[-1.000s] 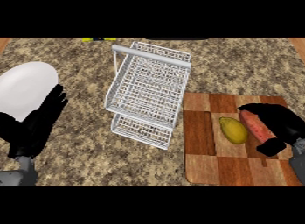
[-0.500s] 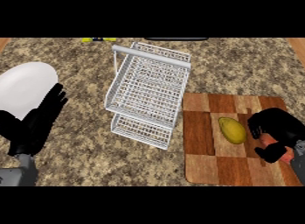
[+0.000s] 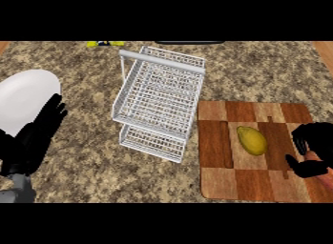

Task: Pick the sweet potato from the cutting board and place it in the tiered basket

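Counter: tiered basket [image 3: 158,102] empty; right hand [image 3: 322,152] curled round sweet potato [image 3: 328,175].

This is a kitchen, at a counter set up for preparing food. The speckled brown-and-beige granite countertop [image 3: 91,157] fills most of the head view, with strips of pale wood showing at its far corners. On it lie a checkered wooden cutting board [image 3: 218,143] of light and dark squares, a white wire two-tiered basket [image 3: 158,102] and a round white plate [image 3: 17,100]. A yellow-green oval fruit [image 3: 252,140] rests on the board.
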